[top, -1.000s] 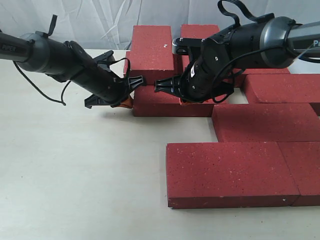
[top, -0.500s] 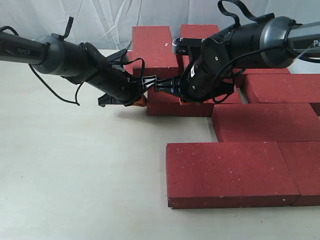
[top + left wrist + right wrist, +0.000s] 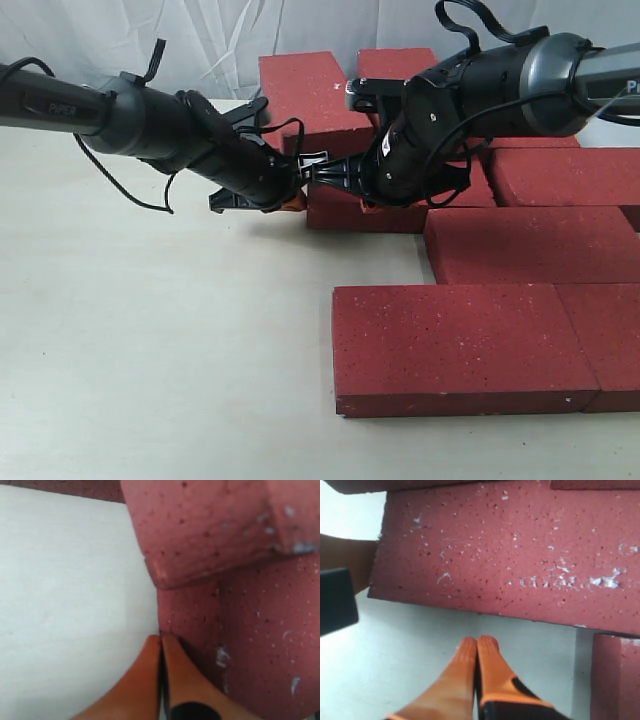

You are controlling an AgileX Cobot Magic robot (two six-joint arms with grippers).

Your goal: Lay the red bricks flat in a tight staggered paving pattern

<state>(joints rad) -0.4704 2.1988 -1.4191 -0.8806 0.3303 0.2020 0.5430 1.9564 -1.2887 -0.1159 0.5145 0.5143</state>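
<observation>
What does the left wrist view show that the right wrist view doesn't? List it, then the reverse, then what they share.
Only the left wrist view: the left claw, shut, tips against the edge of a red brick, and a second brick whose corner overlaps that one.
Only the right wrist view: the right claw, shut, over bare table, apart from a scuffed brick, plus a dark blurred shape at that brick's end.
Both: shut orange claw tips, speckled red bricks, pale table.
</observation>
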